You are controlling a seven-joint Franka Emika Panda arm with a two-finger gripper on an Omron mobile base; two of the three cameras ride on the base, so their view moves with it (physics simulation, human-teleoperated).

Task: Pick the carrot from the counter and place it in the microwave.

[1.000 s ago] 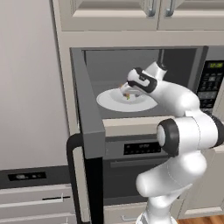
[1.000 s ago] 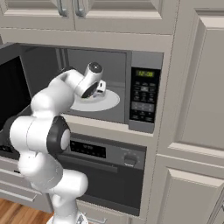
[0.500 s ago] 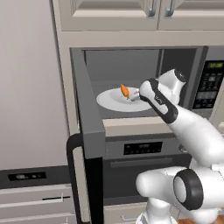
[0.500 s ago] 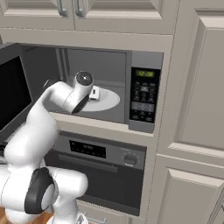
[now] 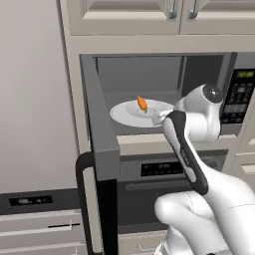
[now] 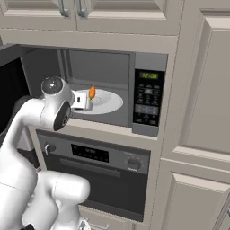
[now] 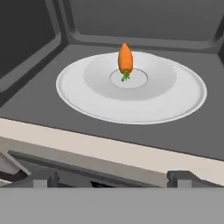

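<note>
The carrot [image 7: 125, 59] lies at the centre of the white turntable plate [image 7: 83, 103] inside the microwave [image 5: 127, 72], green top toward the opening and pointed end toward the far wall. It touches nothing but the plate. The microwave door [image 5: 98, 130] stands fully open on the left; the keypad [image 6: 148, 102] is on the right.

The pincer [image 7: 111, 178] sits outside the cavity, at the near lip of the opening, empty. In the hand view its two tips [image 7: 43, 178] stand wide apart at the bottom of the picture with nothing between them: the pincer is spread. In the right base view the hand [image 6: 80, 101] is just left of the plate and apart from the carrot.

Judgement on the task: the carrot rests in the microwave and is released, so placement appears complete.

Judgement on handling: the carrot looks small, light and rigid, with no sign of fragility. Its tapered, rounded body would tend to slip toward the thin end under pressure and could roll on the smooth plate. Should it need regripping, the sound hold is across the thick part just above the green top, with the jaws square to its length. The tip offers too little surface.
</note>
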